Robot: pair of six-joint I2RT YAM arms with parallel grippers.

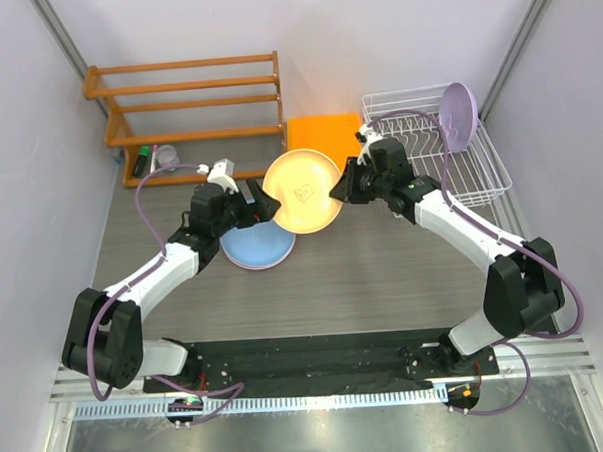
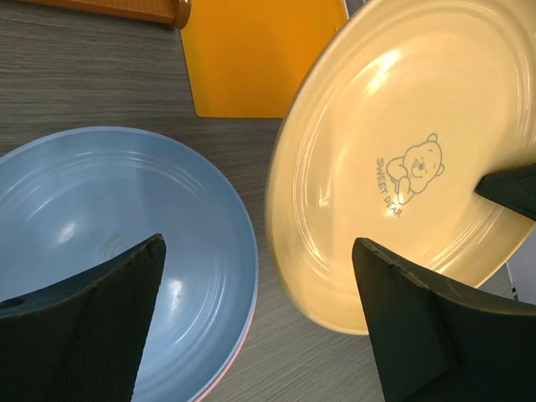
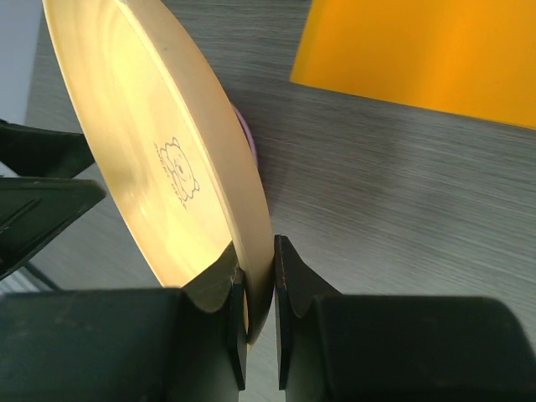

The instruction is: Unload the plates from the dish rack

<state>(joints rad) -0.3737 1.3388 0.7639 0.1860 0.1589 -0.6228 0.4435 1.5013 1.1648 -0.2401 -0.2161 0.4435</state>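
I'm clamping the yellow plate (image 1: 302,191) by its rim in my right gripper (image 3: 258,289); my left gripper (image 2: 258,244) is gaping empty above the blue plate (image 2: 84,209). Beyond the right gripper, the dish rack (image 1: 485,183) is holding the lavender plate (image 1: 458,116).

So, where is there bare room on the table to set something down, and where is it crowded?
The widest bare patch of table lies right of the blue plate, nearer than the yellow plate, up to the right arm. The back is crowded: orange mat, dish rack, and the left gripper and right gripper close around that plate.
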